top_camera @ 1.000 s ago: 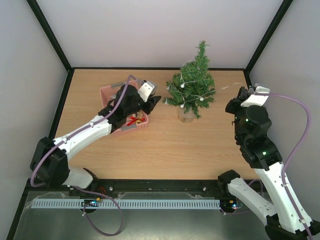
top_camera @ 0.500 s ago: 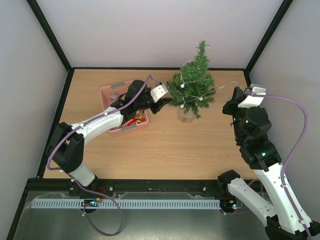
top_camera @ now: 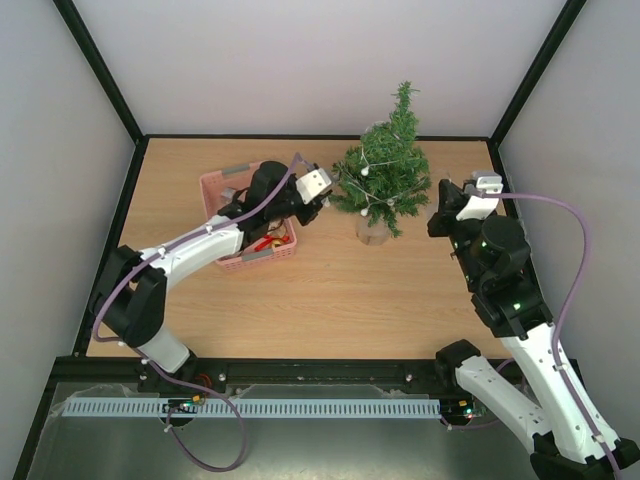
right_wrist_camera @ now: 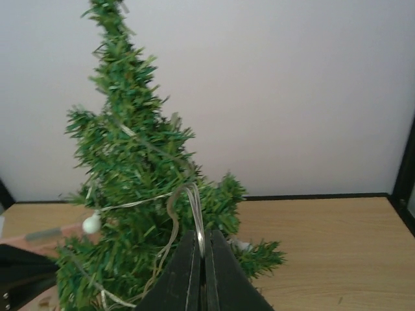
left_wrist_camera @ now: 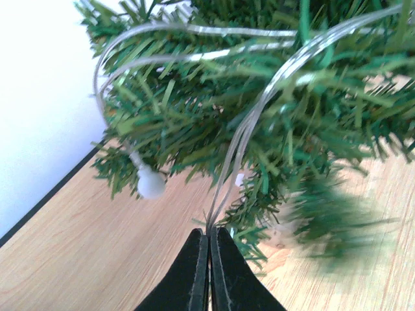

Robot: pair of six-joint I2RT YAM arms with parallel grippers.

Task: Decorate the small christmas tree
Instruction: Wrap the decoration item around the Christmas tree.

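The left arm hides most of the pink basket by the table's far-left corner, leaving only red and yellow bits showing inside, while the small christmas tree stands near the far edge, with the left gripper and right gripper each pinched onto its clear bead string.

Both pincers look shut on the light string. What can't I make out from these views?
- Top view: left arm covers most of the pink basket; contents unclear.
- Top view: branches of the small christmas tree hide most of its pot.
- Left wrist: light string runs off the right edge; some branches blurred.
- Right wrist: tree base hidden behind the right pincer.
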